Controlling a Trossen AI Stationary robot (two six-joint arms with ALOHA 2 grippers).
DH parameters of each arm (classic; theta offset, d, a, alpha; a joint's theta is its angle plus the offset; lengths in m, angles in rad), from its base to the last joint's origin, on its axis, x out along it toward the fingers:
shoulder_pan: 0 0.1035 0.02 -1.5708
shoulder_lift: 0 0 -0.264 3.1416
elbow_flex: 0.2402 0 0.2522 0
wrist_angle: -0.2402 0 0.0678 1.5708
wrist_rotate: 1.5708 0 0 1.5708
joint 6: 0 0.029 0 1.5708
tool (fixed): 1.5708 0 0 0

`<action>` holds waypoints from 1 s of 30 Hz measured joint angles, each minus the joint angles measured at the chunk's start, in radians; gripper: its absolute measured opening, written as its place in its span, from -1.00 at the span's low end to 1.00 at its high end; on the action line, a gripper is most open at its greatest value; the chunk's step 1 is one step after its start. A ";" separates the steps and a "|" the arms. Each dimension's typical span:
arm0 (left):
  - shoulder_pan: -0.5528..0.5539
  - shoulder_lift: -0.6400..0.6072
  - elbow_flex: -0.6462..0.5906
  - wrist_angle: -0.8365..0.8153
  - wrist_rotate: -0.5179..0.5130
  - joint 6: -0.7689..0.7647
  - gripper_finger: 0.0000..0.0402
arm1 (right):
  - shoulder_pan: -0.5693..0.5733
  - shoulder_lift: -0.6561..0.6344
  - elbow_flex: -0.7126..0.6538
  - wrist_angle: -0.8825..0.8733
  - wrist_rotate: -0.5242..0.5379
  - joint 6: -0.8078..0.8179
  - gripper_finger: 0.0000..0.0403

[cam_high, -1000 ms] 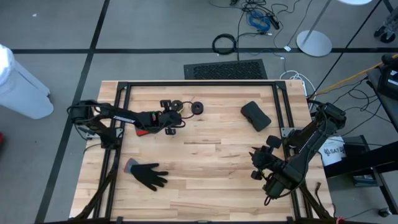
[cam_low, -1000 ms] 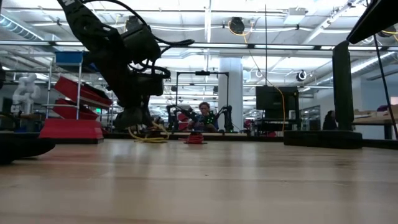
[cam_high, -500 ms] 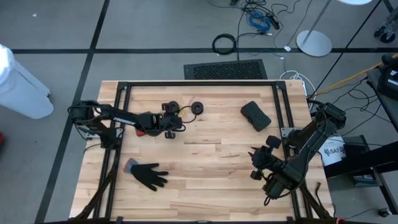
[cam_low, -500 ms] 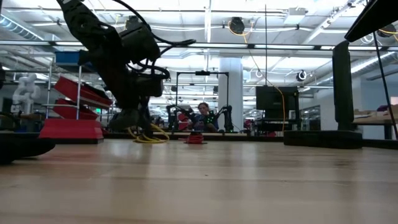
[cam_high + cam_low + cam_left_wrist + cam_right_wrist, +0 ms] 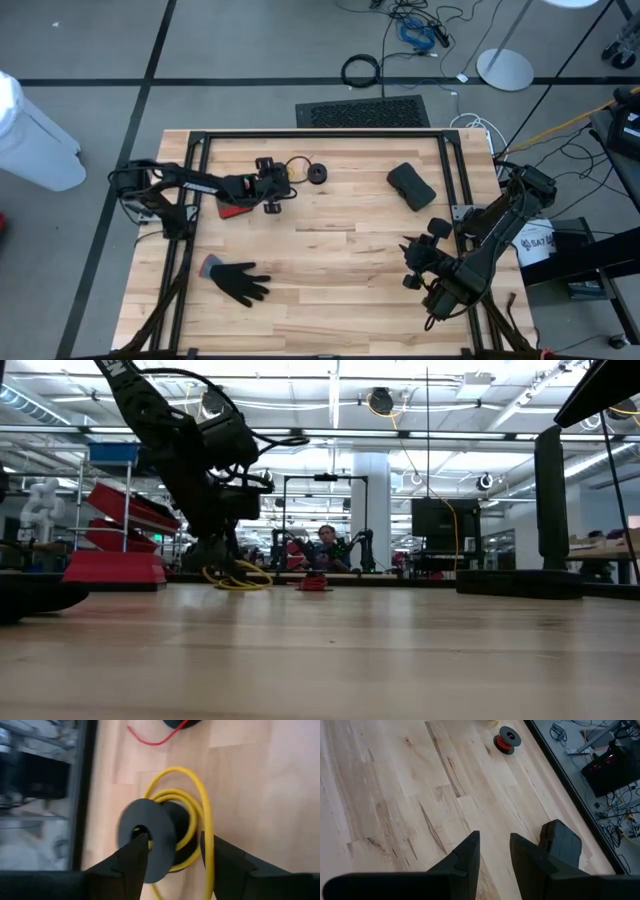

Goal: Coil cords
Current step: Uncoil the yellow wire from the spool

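Looking over my rig, largest things first:

Table: I see bare wood planks filling the centre of the high view, with a black frame along the edges.

Right arm: it waits at the lower right of the high view. I see its right gripper over empty wood, fingers narrowly apart with nothing between them.

Left arm: it reaches in from the left edge toward upper centre of the high view. My left gripper is down at the table there, jaws parted and straddling a black spool without clamping it.

Black glove: lower left of the high view, flat on the wood, well apart from both grippers.

Black block: upper right of centre in the high view.

Yellow cord: looped around the black spool, between my left gripper's fingers; in the low view it lies in loose loops on the table, left of centre.

Red-wound spool: just right of the left gripper in the high view, a red strand trailing from it.
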 joint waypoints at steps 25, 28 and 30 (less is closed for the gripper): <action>0.065 0.052 0.000 0.104 0.032 0.025 0.19 | 0.000 0.000 0.000 0.001 0.004 -0.010 -0.54; 0.067 0.052 0.000 0.110 0.040 0.015 0.24 | 0.000 0.000 0.000 0.000 0.009 -0.011 -0.54; 0.079 0.052 0.000 0.109 0.072 -0.010 0.25 | 0.000 0.000 0.000 0.001 0.019 -0.011 -0.54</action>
